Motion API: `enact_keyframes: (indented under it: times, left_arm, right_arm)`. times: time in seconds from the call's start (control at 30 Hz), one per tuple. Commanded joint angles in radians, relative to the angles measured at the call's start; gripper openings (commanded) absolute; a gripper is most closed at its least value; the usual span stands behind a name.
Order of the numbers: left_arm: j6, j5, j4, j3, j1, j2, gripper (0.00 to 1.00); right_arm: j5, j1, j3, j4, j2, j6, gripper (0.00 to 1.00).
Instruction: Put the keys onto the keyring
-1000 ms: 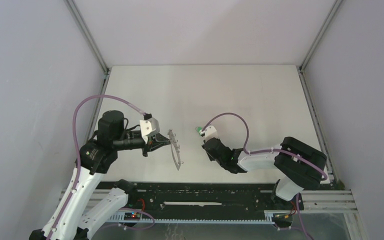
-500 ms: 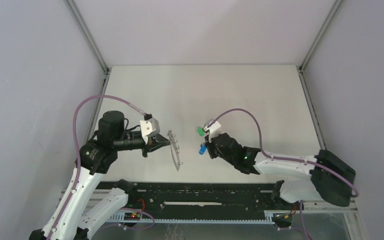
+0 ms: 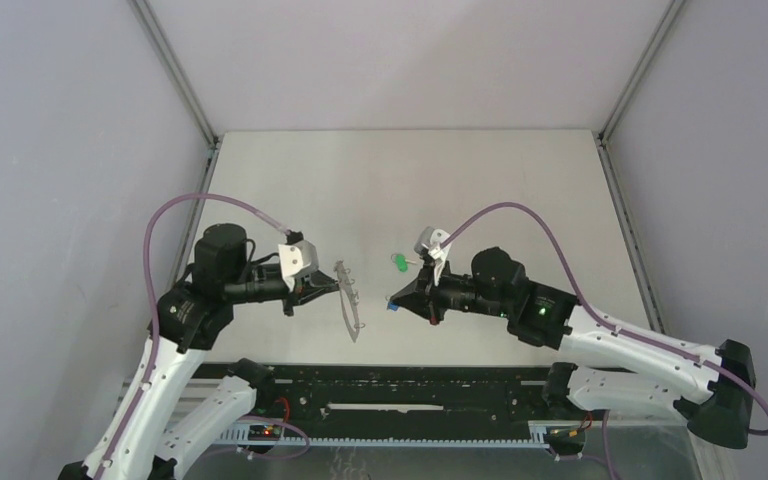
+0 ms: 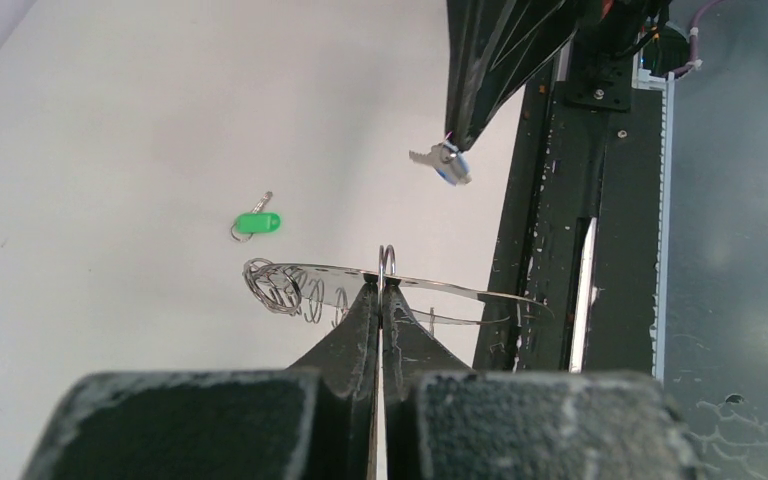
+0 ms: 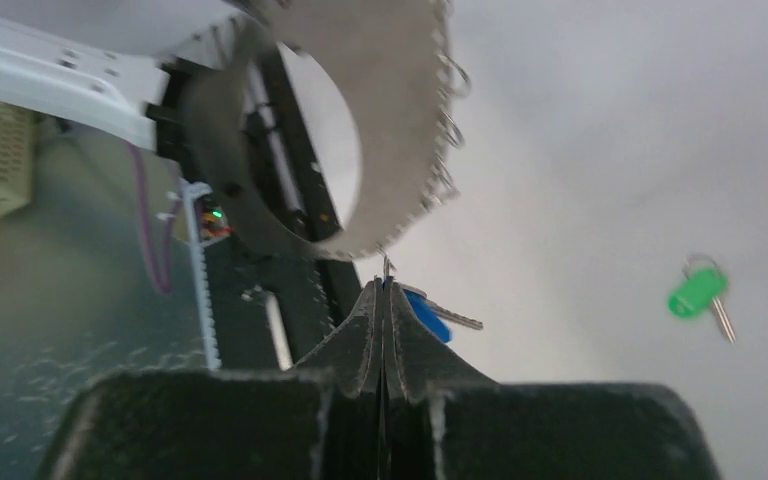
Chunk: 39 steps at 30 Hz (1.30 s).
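My left gripper is shut on the keyring, a wide grey band with wire loops on its rim, held above the table; in the left wrist view the gripper pinches one loop of the ring. My right gripper is shut on the small loop of the blue key, which hangs a short way right of the ring. In the right wrist view the gripper holds the blue key just below the ring. The green key lies on the table, also in the left wrist view and right wrist view.
The black rail runs along the table's near edge below both grippers. Grey walls enclose the table on the left, right and back.
My right arm has swung out and turned, carrying the blue key left and higher, closer to the keyring. The left gripper and keyring have held still. The green key has not moved.
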Motion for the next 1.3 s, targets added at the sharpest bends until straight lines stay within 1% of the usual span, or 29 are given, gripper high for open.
enact_keyframes:
  times: [0.0,0.17,0.3,0.4,0.53,0.7,1.0,1.27]
  left_arm:
    - [0.025,0.005,0.043,-0.019,-0.009,-0.007,0.0]
    - [0.019,-0.021,0.044,-0.016,-0.022,0.012,0.0]
    - [0.005,-0.033,0.049,-0.016,-0.031,0.028,0.0]
    - [-0.022,-0.069,0.067,-0.017,-0.04,0.038,0.0]
    - [-0.059,-0.113,0.103,-0.026,-0.051,0.043,0.0]
    - [-0.065,-0.15,0.121,-0.024,-0.062,0.048,0.0]
    - [-0.103,-0.175,0.124,-0.034,-0.081,0.047,0.0]
    - [-0.133,-0.18,0.13,-0.051,-0.082,0.044,0.0]
  right_arm:
    - [-0.157,0.016,0.131,-0.047,0.044,-0.004,0.0]
    - [-0.156,0.024,0.208,-0.031,0.095,-0.001,0.0]
    - [-0.096,0.043,0.27,-0.038,0.126,-0.013,0.0]
    - [-0.045,0.046,0.307,-0.052,0.146,-0.017,0.0]
    - [-0.029,0.048,0.326,-0.028,0.16,0.002,0.0]
    - [-0.015,0.057,0.358,-0.02,0.202,0.012,0.0]
    - [0.074,0.08,0.39,0.002,0.244,-0.012,0.0]
    - [0.06,0.095,0.401,0.033,0.271,-0.02,0.0]
